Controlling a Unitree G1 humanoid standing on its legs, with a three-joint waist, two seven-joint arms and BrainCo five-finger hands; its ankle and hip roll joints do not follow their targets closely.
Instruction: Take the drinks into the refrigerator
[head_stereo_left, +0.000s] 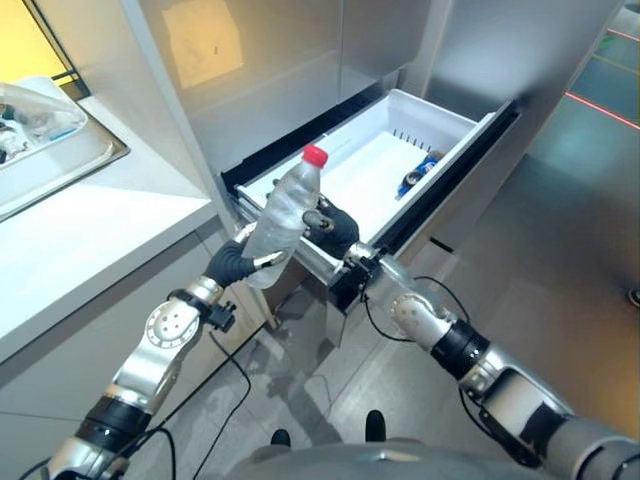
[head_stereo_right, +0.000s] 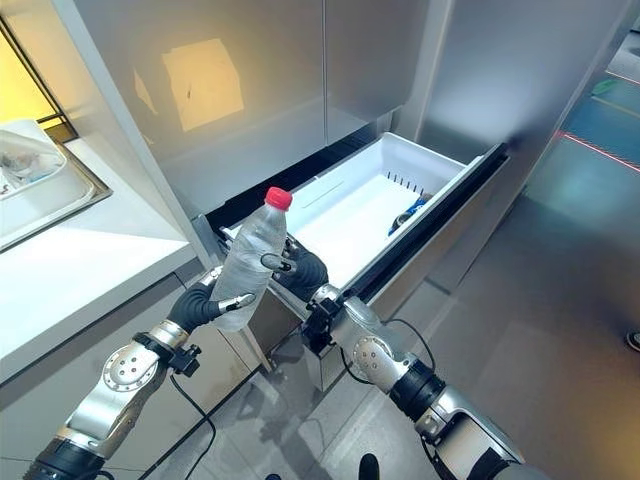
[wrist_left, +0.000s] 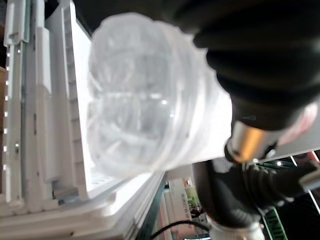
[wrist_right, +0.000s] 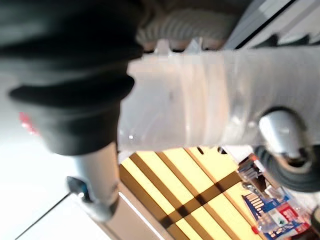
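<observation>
Both hands meet at one clear bottle (head_stereo_left: 285, 215) with a red cap — the left hand (head_stereo_left: 238, 262) wraps its bottom, the right hand (head_stereo_left: 330, 228) is open at its side — above the open white drawer's (head_stereo_left: 365, 165) front corner.

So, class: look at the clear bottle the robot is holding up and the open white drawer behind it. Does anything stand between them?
Nothing visible does. The bottle, held by the left hand, is at the open drawer's near edge. A small blue item lies far inside.

White drawer (head_stereo_left: 452, 122) holds a blue drink (head_stereo_left: 418, 174).
</observation>
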